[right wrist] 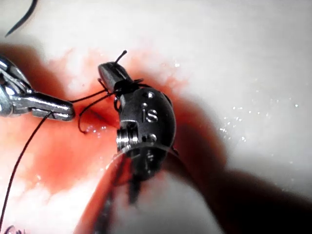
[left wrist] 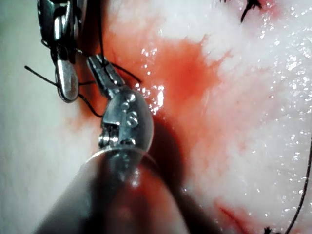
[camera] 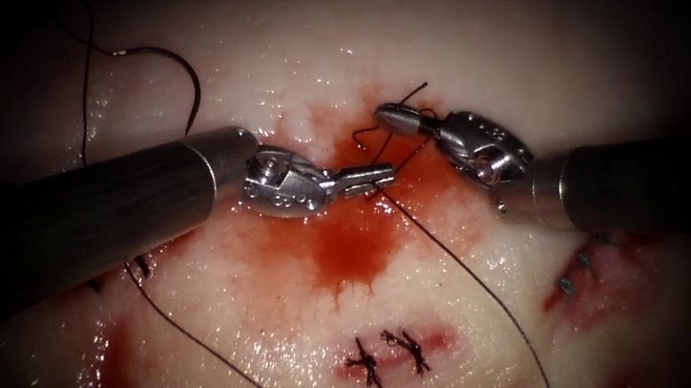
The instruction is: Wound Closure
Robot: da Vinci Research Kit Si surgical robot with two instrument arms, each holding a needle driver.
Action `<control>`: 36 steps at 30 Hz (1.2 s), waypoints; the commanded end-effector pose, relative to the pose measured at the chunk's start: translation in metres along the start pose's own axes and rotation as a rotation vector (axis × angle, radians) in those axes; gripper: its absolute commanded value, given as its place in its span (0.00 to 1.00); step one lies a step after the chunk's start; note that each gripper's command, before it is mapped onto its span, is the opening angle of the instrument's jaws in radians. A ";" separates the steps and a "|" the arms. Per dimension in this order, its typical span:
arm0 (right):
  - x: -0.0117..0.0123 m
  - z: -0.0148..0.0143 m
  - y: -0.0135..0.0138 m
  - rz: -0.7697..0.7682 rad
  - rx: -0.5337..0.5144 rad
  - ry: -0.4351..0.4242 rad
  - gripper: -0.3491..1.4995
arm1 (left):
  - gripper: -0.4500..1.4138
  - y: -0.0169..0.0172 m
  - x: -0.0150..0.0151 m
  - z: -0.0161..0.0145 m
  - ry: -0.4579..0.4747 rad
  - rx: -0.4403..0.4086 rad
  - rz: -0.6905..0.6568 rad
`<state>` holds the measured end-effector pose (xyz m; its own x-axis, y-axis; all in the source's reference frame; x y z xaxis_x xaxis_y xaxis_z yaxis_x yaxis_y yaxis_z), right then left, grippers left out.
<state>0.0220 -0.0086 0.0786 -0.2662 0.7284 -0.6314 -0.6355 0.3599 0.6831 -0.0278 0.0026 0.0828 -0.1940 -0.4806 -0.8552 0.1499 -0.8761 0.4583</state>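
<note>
The needle (camera: 187, 86) lies on the tissue (camera: 522, 46) well behind the left gripper (camera: 366, 178), out of the tissue and held by neither tool; its far end shows clearly, with a bright glint at the join with the thread (camera: 462, 263). The left gripper is closed on the thread just in front of the cut (camera: 375, 150) (the cut itself is mostly masked by the red fluid (camera: 352, 246)). The right gripper (camera: 393, 116), just beside the left one, is closed on a short thread end, with loops of thread wound round its jaws. Two strands trail away from the grippers toward the endoscope view's lower edge, cut off there. Two finished stitches (camera: 389, 357) sit near the front of the left gripper.
</note>
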 end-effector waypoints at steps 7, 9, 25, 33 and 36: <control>-0.0018 0.0001 -0.0031 -0.277 0.011 0.009 0.00 | 0.00 -0.0034 -0.0010 -0.0034 -0.006 -0.006 -0.037; -0.0020 0.0001 -0.0034 -0.367 0.006 0.014 0.00 | 0.00 -0.0043 -0.0014 -0.0040 -0.016 -0.001 -0.054; -0.0058 0.0003 -0.0069 -0.883 -0.068 -0.111 0.00 | 0.00 -0.0086 -0.0092 -0.0043 -0.154 0.050 -0.232; -0.0069 -0.0005 -0.0068 -0.905 -0.057 -0.154 0.00 | 0.00 -0.0143 -0.0124 -0.0057 -0.206 0.129 -0.311; -0.0069 -0.0007 -0.0069 -0.905 -0.058 -0.158 0.00 | 0.00 -0.0170 -0.0146 -0.0059 -0.246 0.166 -0.304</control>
<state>0.0270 -0.0161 0.0775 0.4522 0.2547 -0.8548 -0.5890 0.8049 -0.0717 -0.0214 0.0248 0.0856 -0.4383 -0.1797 -0.8807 -0.1080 -0.9622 0.2501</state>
